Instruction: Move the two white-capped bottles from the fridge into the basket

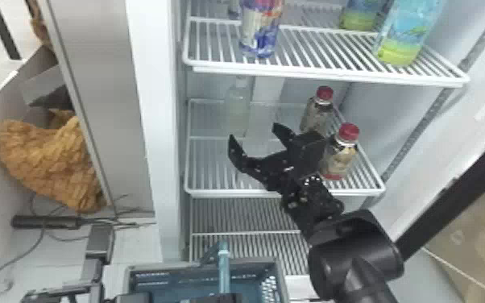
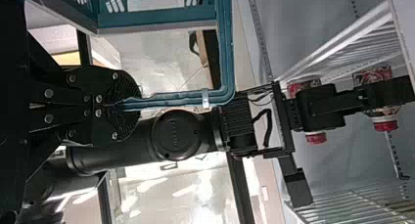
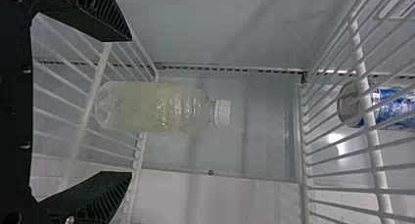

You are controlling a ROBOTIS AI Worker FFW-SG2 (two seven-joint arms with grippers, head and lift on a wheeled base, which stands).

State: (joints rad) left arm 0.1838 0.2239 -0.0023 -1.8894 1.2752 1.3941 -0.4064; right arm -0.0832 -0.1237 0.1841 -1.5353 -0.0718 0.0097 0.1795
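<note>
Right hand (image 1: 256,134) spread before white-capped bottle (image 3: 151,107)

The bottle is seen upright on a wire shelf (image 1: 213,194). To its right, patterned labels are worn by two red-capped bottles (image 1: 340,155); above it, a blue-and-cream-labelled bottle (image 1: 260,30) is seen. The right arm (image 1: 354,250) is angled toward it. Below it, the basket's (image 1: 165,266) handle (image 1: 224,268) is pinched by the left hand (image 1: 218,298).

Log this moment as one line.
Right claw: open, facing white-capped bottle | left claw: closed on basket handle | bottle: upright on fridge shelf | grasp: not yet made
</note>
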